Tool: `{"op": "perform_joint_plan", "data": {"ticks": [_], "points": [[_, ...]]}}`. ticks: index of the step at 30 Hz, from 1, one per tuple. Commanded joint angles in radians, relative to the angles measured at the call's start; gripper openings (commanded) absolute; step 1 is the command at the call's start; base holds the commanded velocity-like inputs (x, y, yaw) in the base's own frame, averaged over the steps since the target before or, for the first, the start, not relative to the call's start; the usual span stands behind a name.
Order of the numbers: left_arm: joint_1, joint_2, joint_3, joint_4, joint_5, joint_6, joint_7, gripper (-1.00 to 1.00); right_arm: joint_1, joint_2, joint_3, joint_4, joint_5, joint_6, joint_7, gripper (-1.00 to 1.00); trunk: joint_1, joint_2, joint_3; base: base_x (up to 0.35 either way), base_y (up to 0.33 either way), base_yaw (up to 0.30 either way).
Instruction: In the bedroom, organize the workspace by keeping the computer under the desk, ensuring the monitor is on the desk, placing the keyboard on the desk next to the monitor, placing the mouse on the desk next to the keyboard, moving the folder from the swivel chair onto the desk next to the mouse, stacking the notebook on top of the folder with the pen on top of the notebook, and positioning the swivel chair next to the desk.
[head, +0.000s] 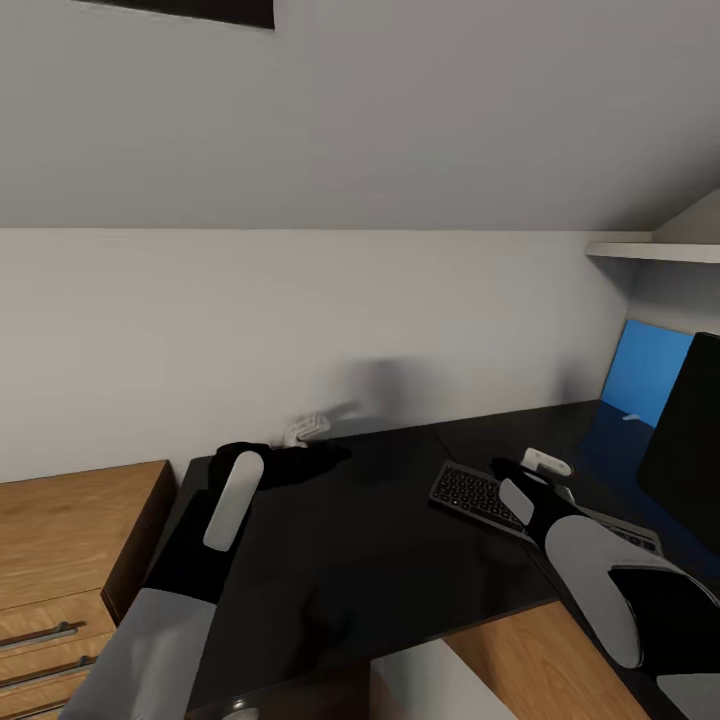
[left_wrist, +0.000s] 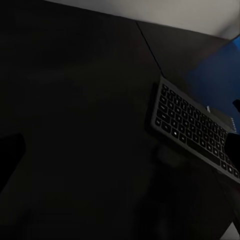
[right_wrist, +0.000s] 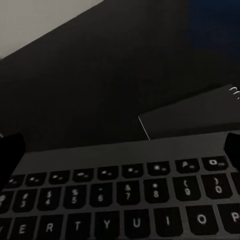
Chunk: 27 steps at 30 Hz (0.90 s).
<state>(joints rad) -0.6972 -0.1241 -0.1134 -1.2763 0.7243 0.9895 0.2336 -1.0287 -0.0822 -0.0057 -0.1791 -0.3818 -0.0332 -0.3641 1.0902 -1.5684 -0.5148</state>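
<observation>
Two arms reach over the black counter (head: 340, 540). Landmark: the keyboard (head: 478, 494), lying flat on the counter toward its right part, partly covered by the right arm.

Right end effector (head: 535, 463): hovers just above the keyboard's far edge. In the right wrist view its two dark fingertips (right_wrist: 11, 152) stand wide apart at either side, keys between them, nothing held. A flat dark notebook-like thing (right_wrist: 197, 117) with a spiral edge lies on the counter just beyond the keyboard.

Left end effector (head: 300, 432): well left of the keyboard, near the back wall, over bare counter. The left wrist view shows two dark fingertips wide apart at either edge and the keyboard off to the side; nothing gripped.

Monitor (head: 690, 455): black, upright on the counter right of the keyboard, cut by the frame edge. Blue panel (head: 645, 370), upright behind the monitor, far right of the keyboard; what it is I cannot tell.

Wooden chest (head: 70, 560) with bar handles: far left of the keyboard, beside the counter's end.

White shelf (head: 650, 250): on the wall above the blue panel.
</observation>
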Motion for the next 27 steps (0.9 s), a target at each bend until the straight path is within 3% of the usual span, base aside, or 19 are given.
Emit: {"op": "perform_joint_plan", "data": {"ticks": [1, 13, 27], "points": [[-0.001, 0.000, 0.000, 0.000, 0.010, 0.003, 0.010, 1.00, -0.001, 0.001, 0.000, 0.000, -0.006, -0.003, -0.001, 1.00, 0.000, -0.001, -0.001, 0.000, -0.002, 0.000], [-0.001, 0.001, 0.003, 0.000, 0.010, 0.002, 0.009, 1.00, 0.000, 0.005, -0.002, 0.001, -0.013, -0.002, -0.002, 1.00, 0.000, -0.001, -0.001, -0.001, -0.007, 0.000], [-0.001, 0.001, 0.004, 0.000, 0.009, 0.001, 0.010, 1.00, 0.001, 0.006, -0.002, 0.003, -0.014, -0.002, -0.002, 1.00, 0.000, -0.001, -0.001, -0.048, -0.194, 0.000]]}}
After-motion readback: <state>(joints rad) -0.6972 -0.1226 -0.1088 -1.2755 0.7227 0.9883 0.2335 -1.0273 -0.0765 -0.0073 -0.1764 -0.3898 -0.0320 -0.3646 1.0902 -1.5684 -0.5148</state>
